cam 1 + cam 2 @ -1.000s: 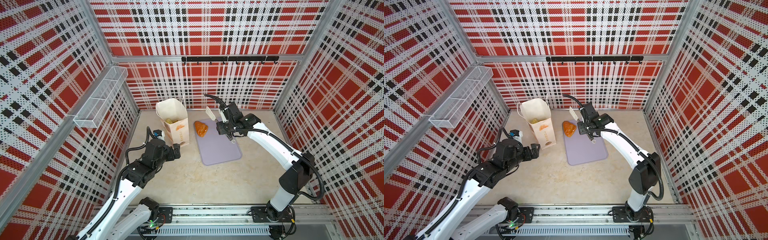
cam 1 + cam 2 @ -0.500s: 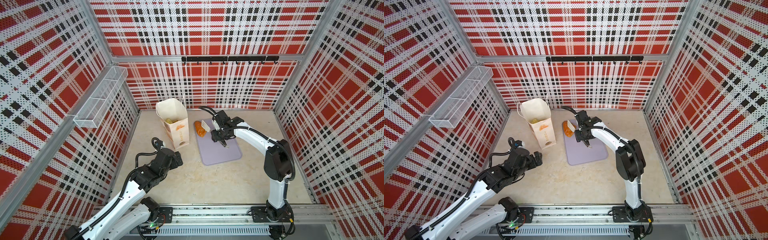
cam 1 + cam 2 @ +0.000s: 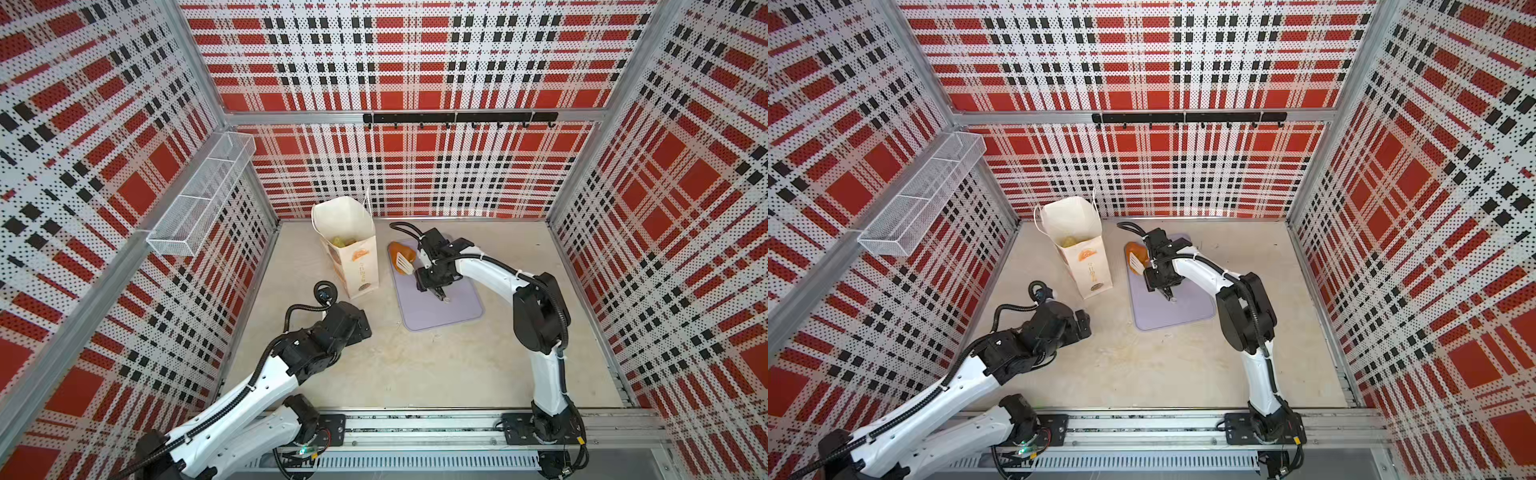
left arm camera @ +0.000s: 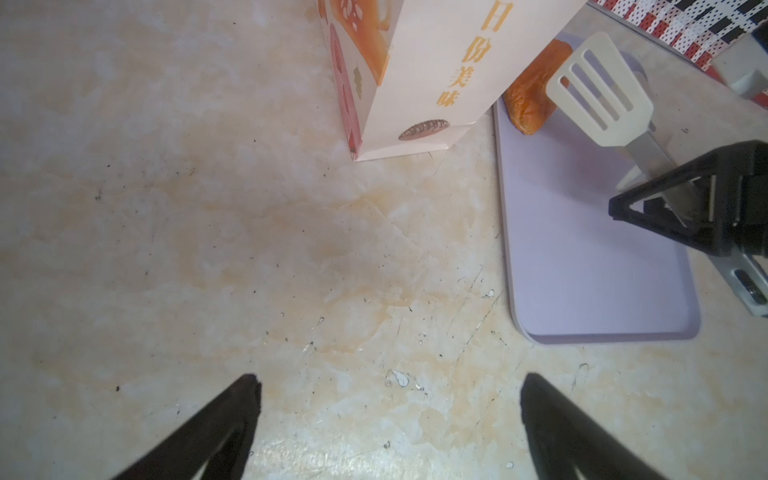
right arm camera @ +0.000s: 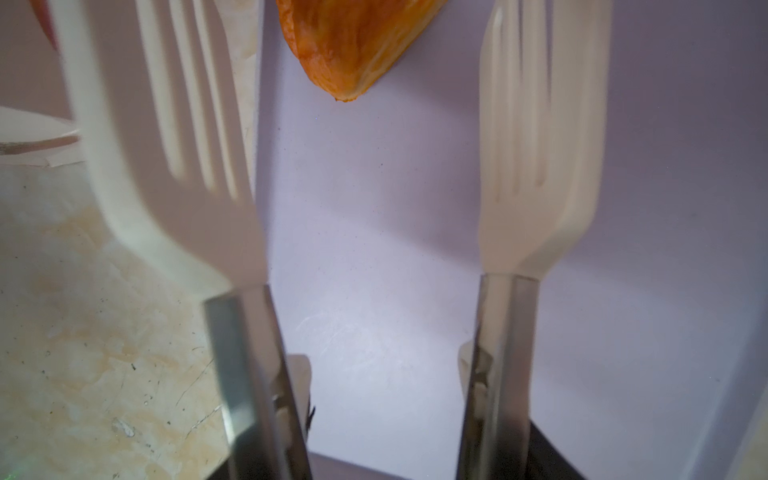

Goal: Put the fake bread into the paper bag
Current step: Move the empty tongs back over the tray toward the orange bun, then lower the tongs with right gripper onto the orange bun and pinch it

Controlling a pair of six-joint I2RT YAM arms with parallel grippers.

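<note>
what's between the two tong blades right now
In the right wrist view, mostly bare lilac tray; the orange-brown croissant pokes in at the tong blades' far ends.

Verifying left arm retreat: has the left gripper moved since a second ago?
Yes. The left gripper has pulled back from the paper bag base toward the front rail, jaws open and empty.

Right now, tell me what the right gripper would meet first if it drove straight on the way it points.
Probably the lilac tray, not the reddish-brown croissant on it: the right gripper holds tongs spread open, and the croissant's tip shows only at the far edge of the view, between their heads. Height above the tray is unclear.
</note>
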